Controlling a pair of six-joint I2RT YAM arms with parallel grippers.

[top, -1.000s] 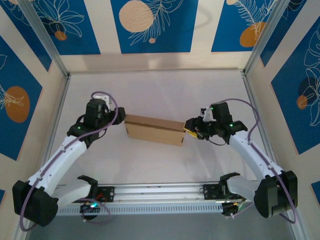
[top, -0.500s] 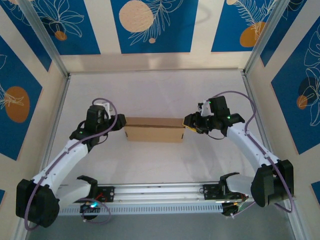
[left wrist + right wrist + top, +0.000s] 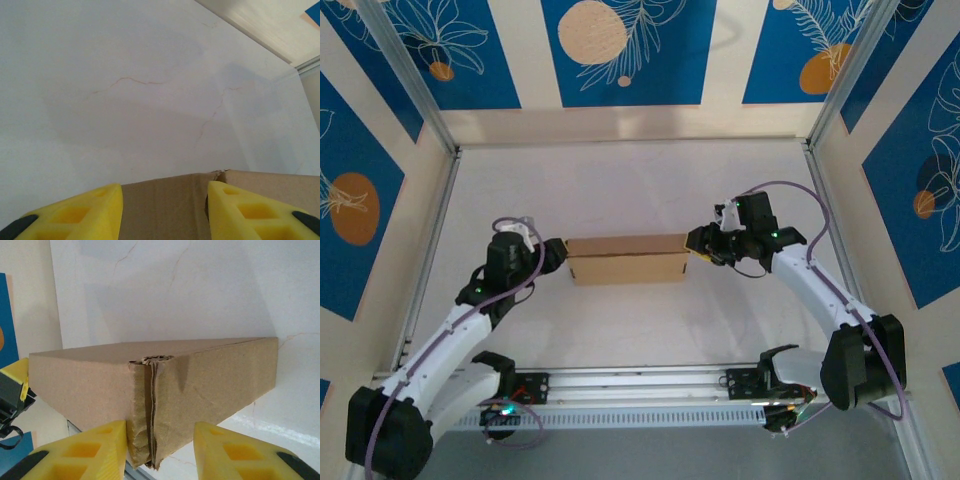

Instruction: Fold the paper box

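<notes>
Paper box (image 3: 625,260), already a shallow carton, lies across the middle of the frame on the white worktop (image 3: 620,180). Left gripper (image 3: 558,255) and right gripper (image 3: 692,243) flank its ends, probably to square it. Right fingers (image 3: 115,440) stand spread around the crumpled end seam, not pinching. Left fingers (image 3: 100,205) are apart with cardboard between them, and I cannot tell whether they grip it. Blue-and-cream leaf-print walls (image 3: 620,50) enclose the faintly veined surface.
</notes>
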